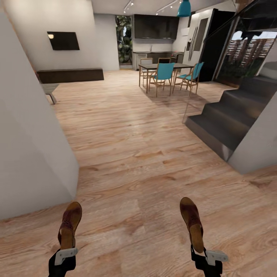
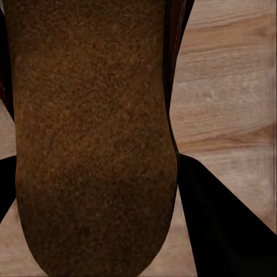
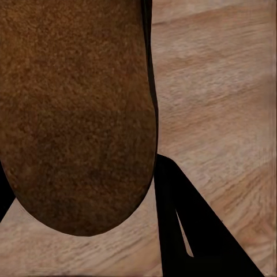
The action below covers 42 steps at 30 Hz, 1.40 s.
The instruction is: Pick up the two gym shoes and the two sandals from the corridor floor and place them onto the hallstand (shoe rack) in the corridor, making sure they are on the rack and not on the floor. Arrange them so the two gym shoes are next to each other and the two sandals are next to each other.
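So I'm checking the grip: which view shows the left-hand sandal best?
The head view: the left sandal shows whole, strap up, heel end in the left claw above the floor. The left wrist view shows just its brown sole close up. The right wrist view shows the other sandal.

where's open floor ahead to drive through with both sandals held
Bare floor runs wide between the grey wall and the stairs. It is crowded far ahead around the dining table and chairs. Each sandal is held above bare planks.
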Motion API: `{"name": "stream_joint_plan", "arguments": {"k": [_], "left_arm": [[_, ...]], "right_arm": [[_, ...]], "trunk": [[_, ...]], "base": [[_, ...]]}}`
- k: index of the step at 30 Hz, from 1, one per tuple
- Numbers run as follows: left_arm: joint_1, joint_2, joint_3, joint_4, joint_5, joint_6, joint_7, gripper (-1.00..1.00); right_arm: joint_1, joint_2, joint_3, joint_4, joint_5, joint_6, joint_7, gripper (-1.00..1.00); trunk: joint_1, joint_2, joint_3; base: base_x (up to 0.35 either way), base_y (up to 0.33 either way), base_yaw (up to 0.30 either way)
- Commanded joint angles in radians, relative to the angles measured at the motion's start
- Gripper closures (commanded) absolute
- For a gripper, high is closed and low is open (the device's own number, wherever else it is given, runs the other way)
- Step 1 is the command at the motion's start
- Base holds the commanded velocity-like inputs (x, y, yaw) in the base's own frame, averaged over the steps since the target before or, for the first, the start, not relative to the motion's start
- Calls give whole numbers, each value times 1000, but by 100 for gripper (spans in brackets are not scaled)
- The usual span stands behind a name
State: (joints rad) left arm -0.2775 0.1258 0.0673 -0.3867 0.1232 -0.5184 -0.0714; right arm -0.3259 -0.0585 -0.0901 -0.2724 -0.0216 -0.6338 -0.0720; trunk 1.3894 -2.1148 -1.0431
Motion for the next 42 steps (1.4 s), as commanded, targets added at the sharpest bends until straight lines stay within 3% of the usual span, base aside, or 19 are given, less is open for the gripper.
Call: {"name": "stream_joint_plan", "arguments": {"k": [1,21,29,42], "left_arm": [[0,0,2,0,7,-2,-7,100],[0,0,2,14,0,-2,-7,100],[0,1,-5,49,-7,-52,-8,100],[0,2,-5,53,-8,-58,-8,100]], "right_arm": [[-1,0,0,1,-6,-3,1,100],[-1,-3,0,2,-5,-3,1,100],[-1,-3,1,2,-5,-3,1,100],[-1,-6,0,18,-6,-1,1,100]], "trunk": [[0,0,-1],[0,0,12],[0,0,18],[0,0,30]], "base": [[0,0,-300],[0,0,-291],[0,0,-283],[0,0,-282]]}}
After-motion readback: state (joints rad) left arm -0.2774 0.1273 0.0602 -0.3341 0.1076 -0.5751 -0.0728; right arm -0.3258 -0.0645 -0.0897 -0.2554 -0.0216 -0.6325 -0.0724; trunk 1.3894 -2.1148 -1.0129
